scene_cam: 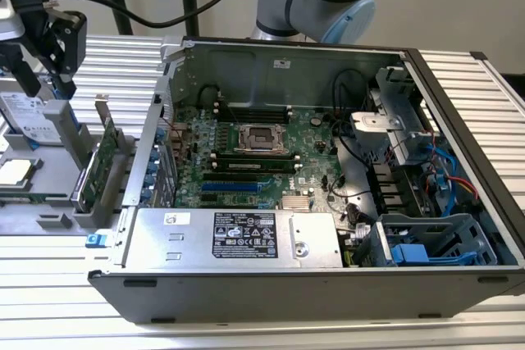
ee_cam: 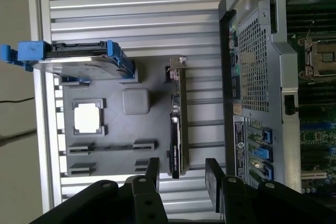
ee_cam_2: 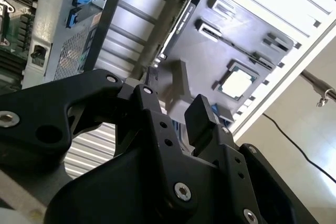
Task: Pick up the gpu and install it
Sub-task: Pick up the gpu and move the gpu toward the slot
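Pincer [ee_cam: 182, 174] wide open, holding nothing, outside case [ee_cam: 252, 77]; gpu [ee_cam: 176, 124] standing on edge just beside case, untouched, apart from pincer.

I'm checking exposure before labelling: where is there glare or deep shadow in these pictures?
Exterior view: even, soft light over the computer case. Second wrist view: the floor looks washed out, the gripper reads near-black. First wrist view: pale glare on the slatted table; the graphics card is dark.
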Action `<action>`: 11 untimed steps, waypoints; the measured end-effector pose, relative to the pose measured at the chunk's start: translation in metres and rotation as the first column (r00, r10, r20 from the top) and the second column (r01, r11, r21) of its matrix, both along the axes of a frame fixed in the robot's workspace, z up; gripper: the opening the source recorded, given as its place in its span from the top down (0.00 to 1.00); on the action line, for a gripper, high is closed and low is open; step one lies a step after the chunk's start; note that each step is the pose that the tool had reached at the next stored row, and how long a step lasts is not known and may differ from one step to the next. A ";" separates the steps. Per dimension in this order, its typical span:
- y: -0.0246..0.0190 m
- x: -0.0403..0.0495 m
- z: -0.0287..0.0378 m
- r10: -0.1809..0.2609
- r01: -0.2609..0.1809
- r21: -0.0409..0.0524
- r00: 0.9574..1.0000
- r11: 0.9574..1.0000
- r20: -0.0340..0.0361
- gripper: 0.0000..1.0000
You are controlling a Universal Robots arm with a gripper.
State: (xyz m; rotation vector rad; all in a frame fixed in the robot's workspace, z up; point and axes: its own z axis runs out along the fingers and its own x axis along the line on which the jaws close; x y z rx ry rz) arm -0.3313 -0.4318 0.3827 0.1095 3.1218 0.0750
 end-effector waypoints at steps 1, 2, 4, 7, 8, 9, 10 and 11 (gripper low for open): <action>0.0000 0.0004 -0.0004 0.000 0.000 0.000 1.000 1.000 0.000 0.00; 0.0000 0.0008 -0.0008 0.000 0.000 0.000 1.000 1.000 0.000 0.00; -0.0001 0.0014 -0.0017 0.000 0.000 0.000 1.000 1.000 0.000 0.00; -0.0003 0.0023 -0.0028 0.000 0.000 0.000 1.000 1.000 0.000 0.00; -0.0004 0.0026 -0.0031 0.000 0.000 0.000 1.000 1.000 0.000 0.00; -0.0004 0.0028 -0.0034 0.000 0.000 0.000 1.000 1.000 0.000 0.00; -0.0005 0.0031 -0.0037 0.000 0.000 0.000 1.000 1.000 0.000 0.00; -0.0006 0.0033 -0.0040 0.000 0.000 0.000 1.000 1.000 0.000 0.00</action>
